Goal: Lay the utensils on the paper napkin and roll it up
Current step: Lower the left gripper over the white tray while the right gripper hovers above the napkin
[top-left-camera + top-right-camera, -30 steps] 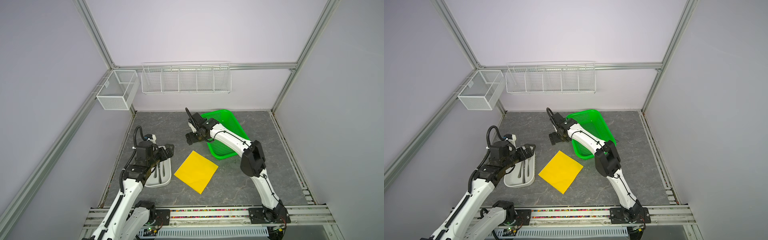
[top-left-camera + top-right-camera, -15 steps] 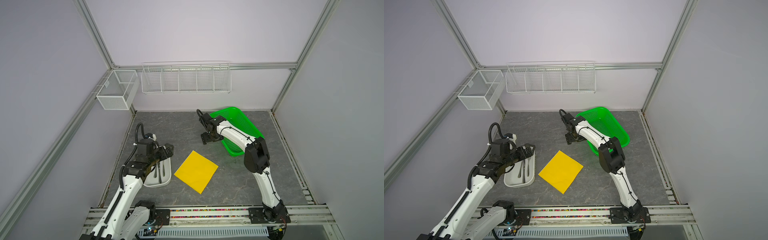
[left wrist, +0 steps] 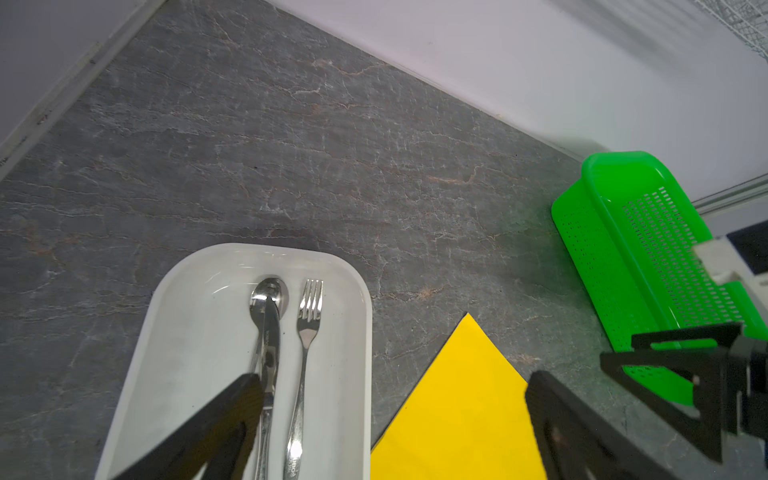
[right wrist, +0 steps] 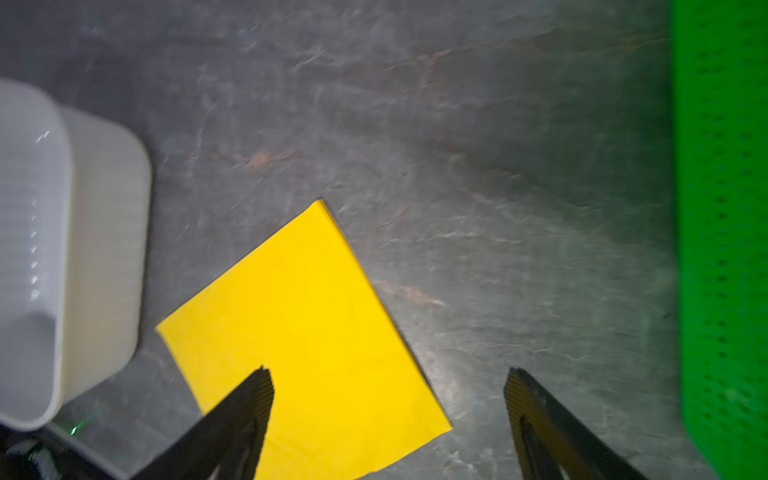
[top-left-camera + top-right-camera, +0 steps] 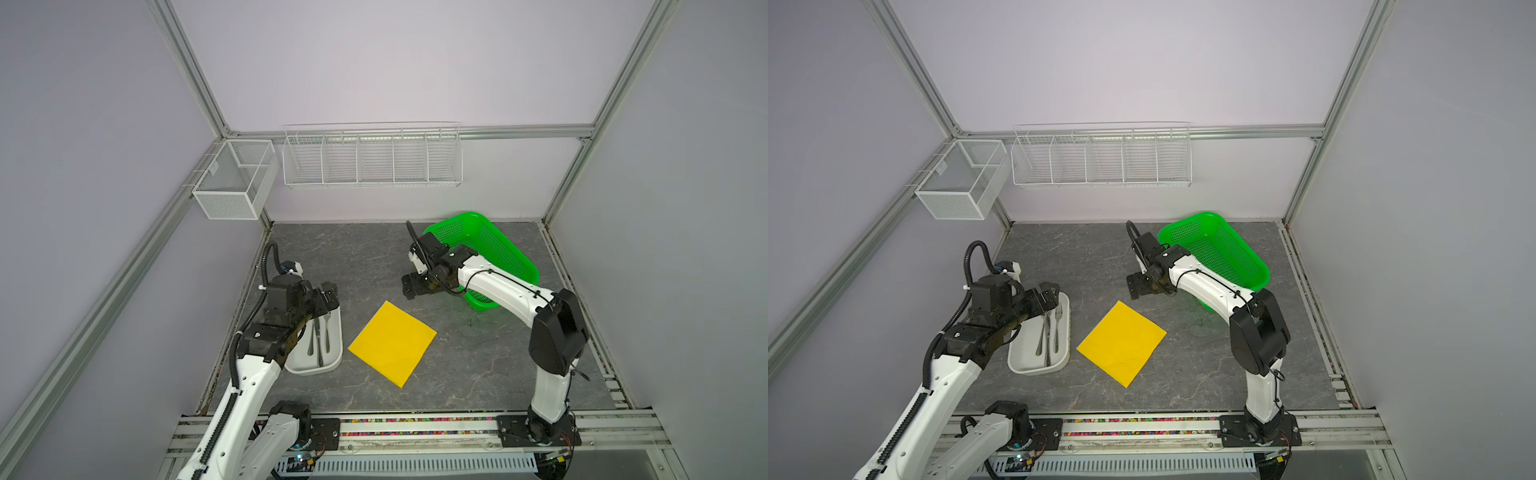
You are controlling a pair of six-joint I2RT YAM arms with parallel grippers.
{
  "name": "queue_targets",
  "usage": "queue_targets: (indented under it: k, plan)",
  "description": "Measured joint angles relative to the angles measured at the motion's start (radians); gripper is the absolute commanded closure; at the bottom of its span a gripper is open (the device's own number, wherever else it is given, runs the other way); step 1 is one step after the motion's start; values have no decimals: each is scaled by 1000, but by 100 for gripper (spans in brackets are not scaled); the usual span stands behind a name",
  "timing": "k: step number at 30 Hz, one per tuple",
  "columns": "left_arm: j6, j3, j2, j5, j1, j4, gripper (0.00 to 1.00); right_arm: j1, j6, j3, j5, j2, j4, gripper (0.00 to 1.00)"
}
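Utensils (image 3: 270, 332) in white tray (image 3: 195, 332), fork (image 3: 305, 340) handle stamp unreadable, yellow napkin (image 5: 392, 343) beside, both jaws spread wide

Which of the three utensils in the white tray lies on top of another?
The knife: its blade rests across the bowl of the spoon, while the fork lies alongside with nothing on it.

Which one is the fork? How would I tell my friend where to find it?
Look at the white tray on the left of the grey table, right beside the yellow napkin. Three silver pieces lie in it, and the fork is the one nearest the napkin. It lies on its own and has prongs, while the knife lies on top of the spoon.
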Motion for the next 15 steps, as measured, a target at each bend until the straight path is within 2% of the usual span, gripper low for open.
queue_targets:
  k: [4,9,15]
  plan:
    - [0,0,-39,-32,0,-10,1,95,21,-80,-80,3,55,1]
    - [0,0,-39,-44,0,-25,1,136,74,-164,-159,41,119,13]
    - [0,-5,-38,-44,0,-30,1,134,106,-217,-182,84,154,21]
